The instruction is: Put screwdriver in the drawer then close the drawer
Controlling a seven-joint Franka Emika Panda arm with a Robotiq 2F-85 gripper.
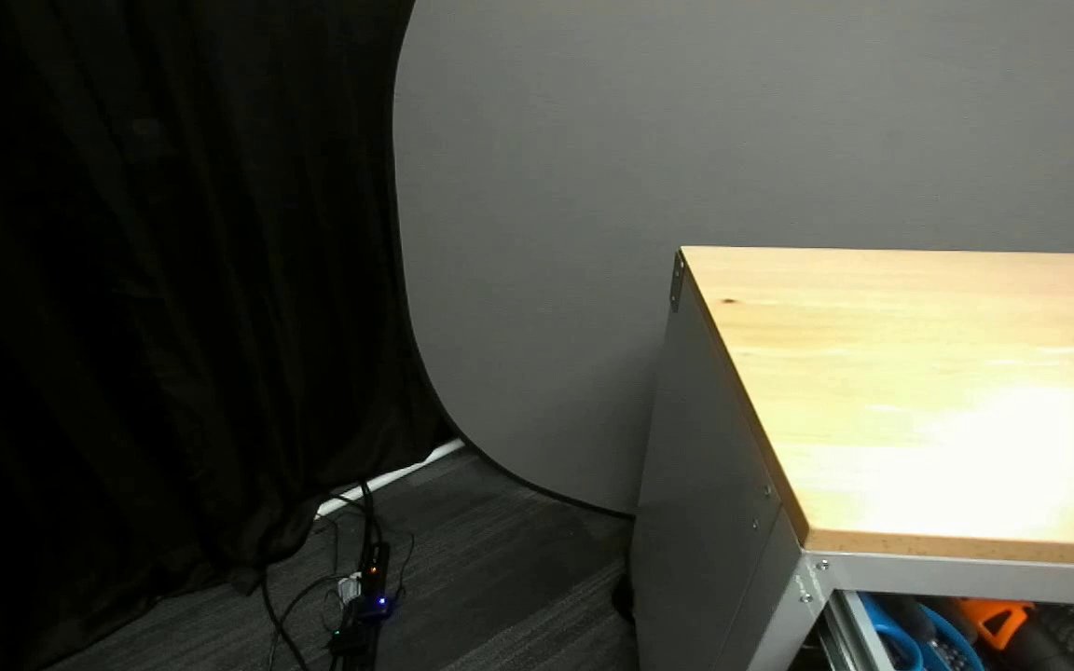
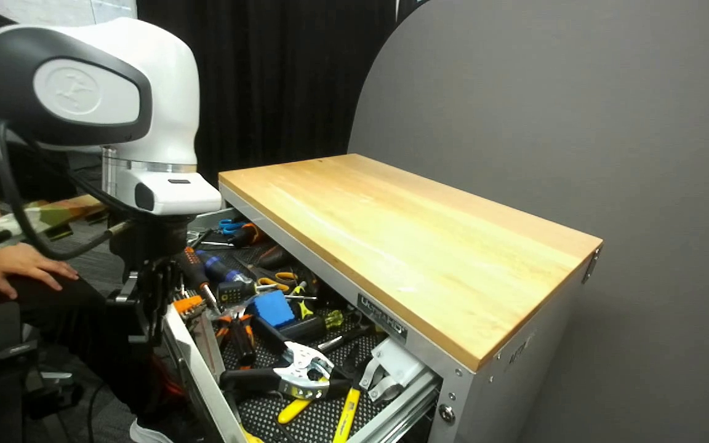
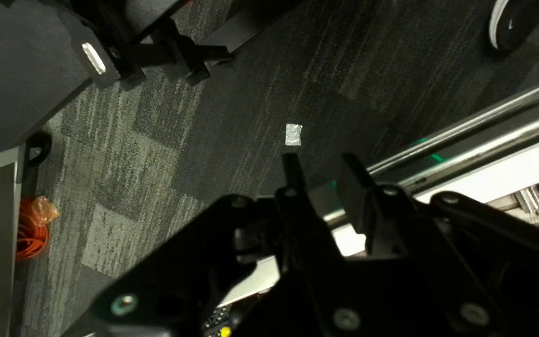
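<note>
Wrist view shows the gripper moderately spread, holding nothing; just beside it lies the pulled-out drawer. Probably it stands outside for pushing this closed

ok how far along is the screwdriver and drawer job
Looks partly done: an orange-and-black screwdriver lies in the drawer, though whether it's the one meant can't be told. In hand: nothing visible; the gripper is partly open near the drawer's front. Left: closing the drawer, which stands pulled out from under the wood top.
</note>
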